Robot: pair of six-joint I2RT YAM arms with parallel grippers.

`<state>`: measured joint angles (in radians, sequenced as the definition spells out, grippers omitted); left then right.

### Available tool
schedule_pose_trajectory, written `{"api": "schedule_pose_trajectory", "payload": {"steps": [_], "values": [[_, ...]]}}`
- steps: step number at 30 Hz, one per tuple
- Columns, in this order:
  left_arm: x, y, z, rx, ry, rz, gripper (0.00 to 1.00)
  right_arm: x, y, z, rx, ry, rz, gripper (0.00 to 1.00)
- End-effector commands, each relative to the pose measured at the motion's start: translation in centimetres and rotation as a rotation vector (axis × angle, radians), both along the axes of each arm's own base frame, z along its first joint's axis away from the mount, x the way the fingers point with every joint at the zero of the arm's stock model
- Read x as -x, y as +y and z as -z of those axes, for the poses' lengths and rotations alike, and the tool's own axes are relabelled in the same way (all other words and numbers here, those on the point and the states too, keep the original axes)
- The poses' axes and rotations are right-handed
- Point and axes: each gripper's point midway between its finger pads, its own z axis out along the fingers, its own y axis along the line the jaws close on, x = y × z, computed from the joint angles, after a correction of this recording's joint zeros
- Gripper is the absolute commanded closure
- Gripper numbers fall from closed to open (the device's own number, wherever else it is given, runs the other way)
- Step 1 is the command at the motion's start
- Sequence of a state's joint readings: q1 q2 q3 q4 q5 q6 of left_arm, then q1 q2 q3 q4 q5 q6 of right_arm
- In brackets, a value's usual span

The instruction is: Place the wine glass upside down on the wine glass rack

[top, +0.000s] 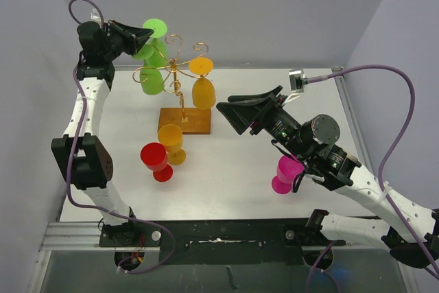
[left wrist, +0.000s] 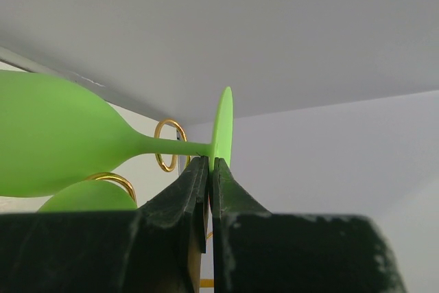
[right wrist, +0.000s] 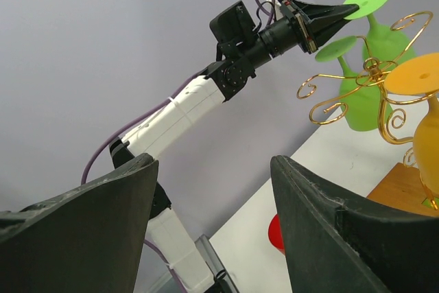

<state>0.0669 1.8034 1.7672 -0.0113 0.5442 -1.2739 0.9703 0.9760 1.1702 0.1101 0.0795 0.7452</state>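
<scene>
The gold wire rack (top: 180,66) stands on its brown wooden base (top: 184,121) at the back middle of the table. A green glass (top: 152,80) and an orange glass (top: 204,91) hang on it upside down. My left gripper (top: 146,32) is shut on the round foot of a second green wine glass (top: 155,29), held upside down at the rack's upper left arm. In the left wrist view the foot (left wrist: 222,128) sits edge-on between my fingertips, the bowl (left wrist: 55,138) at left. My right gripper (top: 230,111) is open and empty, right of the rack.
A red glass (top: 155,159) and a yellow-orange glass (top: 172,142) stand upright in front of the base. A pink glass (top: 287,173) stands at the right, partly behind my right arm. Grey walls close the back and sides.
</scene>
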Motion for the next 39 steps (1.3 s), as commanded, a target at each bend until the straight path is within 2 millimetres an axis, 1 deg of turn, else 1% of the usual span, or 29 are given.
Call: {"api": "schedule_pose_trajectory", "payload": {"steps": [1, 11, 20, 26, 33, 39], "values": [[2.2, -0.8, -3.1, -0.014, -0.079, 0.032, 1.0, 0.3, -0.5, -1.3, -0.045, -0.015, 0.007, 0.33], [2.6, -2.3, -2.4, -0.018, -0.069, 0.078, 1.0, 0.5, -0.7, -1.3, -0.049, -0.012, 0.002, 0.33], [3.2, -4.7, -2.6, -0.032, -0.078, 0.112, 1.0, 0.6, -0.9, -1.3, -0.054, -0.011, 0.006, 0.33], [2.9, -5.7, -2.3, -0.045, -0.072, 0.121, 1.0, 0.7, -1.1, -1.1, -0.057, -0.008, 0.008, 0.33], [2.6, -6.2, -2.5, -0.048, -0.078, 0.119, 1.0, 0.8, -1.3, -1.0, -0.06, -0.006, 0.013, 0.33], [1.7, -7.0, -2.0, -0.104, -0.067, 0.099, 1.0, 0.7, -1.5, -1.0, -0.059, -0.008, 0.02, 0.33]]}}
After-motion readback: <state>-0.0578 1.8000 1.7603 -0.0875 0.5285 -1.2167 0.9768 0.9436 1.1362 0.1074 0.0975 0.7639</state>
